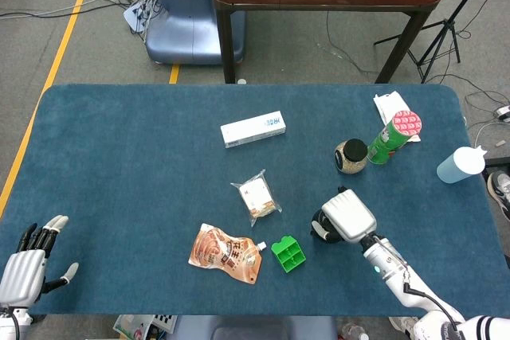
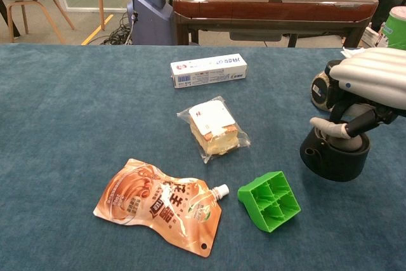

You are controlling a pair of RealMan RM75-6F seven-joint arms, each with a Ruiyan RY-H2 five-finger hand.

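Black round pot [image 2: 334,155]: 1, standing upright on the counter [image 1: 119,157] at about 4 o'clock from the counter's middle, just at 3 o'clock of the green tray. Right hand [image 2: 371,90] sits over it from above, fingers [image 2: 330,127] curled down onto its top rim; the grip looks shallow, more a pinch at the rim than a wrap around the body.

Risks, as judged:
- Pot may slip from the thumb-side pinch or tip if lifted, since the fingers catch only the upper edge.
- A sideways drag could knock the pot into the green tray [image 2: 269,200] at its 9 o'clock, or back into the jar at 12 o'clock.
- The hand hides most of the pot in the head view, so alignment is hard to check from there.

Count, outward from the pot:
- Green divided tray: 1, tilted on its side.
- Glass jar with dark lid [image 1: 351,155]: 1.
- Green can with red patterned top [image 1: 394,138]: 1, at 1 o'clock of the pot.
- Wrapped cake slice [image 2: 212,129]: 1.
- Orange spouted pouch [image 2: 158,205]: 1.
- White carton [image 2: 209,70]: 1, at 12 o'clock of the cake.
- White packet [image 1: 390,106]: 1, behind the can.
- Pale blue bottle [image 1: 460,164]: 1, at the 3 o'clock edge.

Left hand [image 1: 25,267]: 1, at the 8 o'clock corner, fingers apart, holding nothing.
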